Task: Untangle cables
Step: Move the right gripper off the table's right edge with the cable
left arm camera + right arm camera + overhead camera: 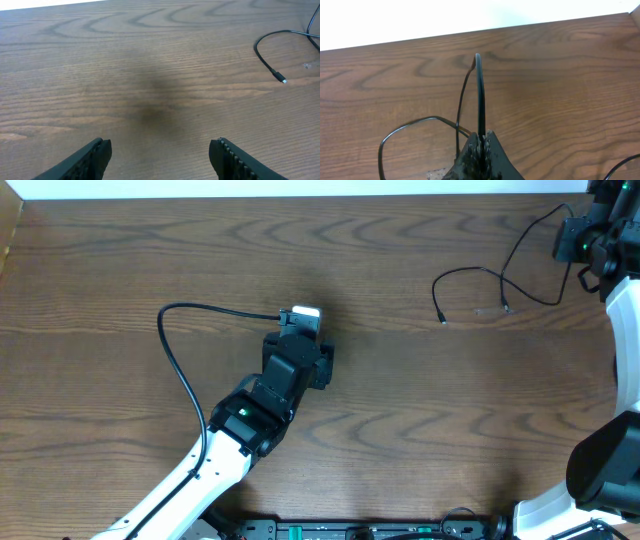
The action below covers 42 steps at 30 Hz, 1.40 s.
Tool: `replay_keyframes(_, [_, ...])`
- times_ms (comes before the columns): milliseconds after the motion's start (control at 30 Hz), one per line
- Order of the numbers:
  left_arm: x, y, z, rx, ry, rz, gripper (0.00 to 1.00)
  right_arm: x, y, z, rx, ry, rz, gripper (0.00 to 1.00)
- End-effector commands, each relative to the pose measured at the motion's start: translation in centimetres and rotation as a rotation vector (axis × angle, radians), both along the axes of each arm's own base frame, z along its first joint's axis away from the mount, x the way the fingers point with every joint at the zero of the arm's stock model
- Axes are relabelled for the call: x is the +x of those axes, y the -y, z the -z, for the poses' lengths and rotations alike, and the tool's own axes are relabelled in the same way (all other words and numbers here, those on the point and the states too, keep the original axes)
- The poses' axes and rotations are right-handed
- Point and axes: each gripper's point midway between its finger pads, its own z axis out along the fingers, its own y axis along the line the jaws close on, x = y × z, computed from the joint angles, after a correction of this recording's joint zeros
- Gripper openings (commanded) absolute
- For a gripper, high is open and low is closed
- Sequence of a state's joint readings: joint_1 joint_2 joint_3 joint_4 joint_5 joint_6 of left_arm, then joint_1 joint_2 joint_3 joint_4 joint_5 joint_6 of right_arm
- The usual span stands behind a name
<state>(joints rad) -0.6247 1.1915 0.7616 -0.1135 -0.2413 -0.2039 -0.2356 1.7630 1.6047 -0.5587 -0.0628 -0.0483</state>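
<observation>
The thin black cable [470, 273] lies at the right of the table, two plug ends [441, 317] free on the wood. From there it loops up to my right gripper [578, 242] at the far right corner. In the right wrist view that gripper [481, 139] is shut on the black cable [479, 90], which rises from the jaws and curves down to the table. My left gripper [300, 325] is over the table's middle. Its jaws [160, 150] are open and empty above bare wood, with the cable's plug ends [283, 80] far to the right. No white cable shows.
The left arm's own thicker black cable [175, 350] arcs over the table's left half. The table's far edge [50, 5] lies ahead of the left gripper. A faint pale smear [487, 311] marks the wood near the cable.
</observation>
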Motion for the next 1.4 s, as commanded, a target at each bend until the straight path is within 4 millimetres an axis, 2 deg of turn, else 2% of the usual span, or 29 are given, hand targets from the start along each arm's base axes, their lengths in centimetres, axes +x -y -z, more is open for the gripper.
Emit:
replay_keyframes(0, [0.1,0.2,-0.1,0.015,0.01,0.013,0.68,0.3,0.8,-1.2,-0.019,0.026,0.008,0.01])
replay_keyframes(333, [0.1,1.0,-0.4,-0.012,0.012,0.053,0.68,0.2,1.2,-1.2,-0.034,0.023,0.016,0.01])
replay_keyframes(567, [0.3,1.4,0.0,-0.015,0.007,0.059,0.68,-0.3,3.0,-1.1,-0.062,0.011,0.062,0.01])
replay_keyframes(767, [0.5,2.0,1.3,-0.012,-0.025,0.08,0.68,-0.5,4.9,-1.6,-0.091,0.03,0.095,0.01])
replay_keyframes(900, [0.4,2.3,2.1,-0.008,-0.048,0.093,0.68,-0.9,7.5,-2.2,-0.14,0.041,0.176,0.01])
replay_keyframes(1033, [-0.1,3.8,1.9,-0.062,-0.06,0.164,0.68,-2.0,10.9,-2.8,-0.229,0.032,0.262,0.01])
replay_keyframes(1133, [0.1,3.9,1.6,-0.069,-0.048,0.166,0.68,-3.0,13.5,-3.2,-0.276,0.028,0.303,0.01])
replay_keyframes(1167, [0.1,3.9,1.6,-0.068,-0.046,0.165,0.68,-3.5,14.4,-3.3,-0.285,0.025,0.319,0.01])
replay_keyframes(1200, [0.1,3.9,1.5,-0.059,-0.042,0.171,0.68,-4.5,16.3,-3.4,-0.297,0.018,0.361,0.01])
replay_keyframes(1367, [0.1,3.9,1.8,-0.055,-0.049,0.174,0.68,-7.6,21.1,-3.6,-0.308,0.01,0.468,0.01])
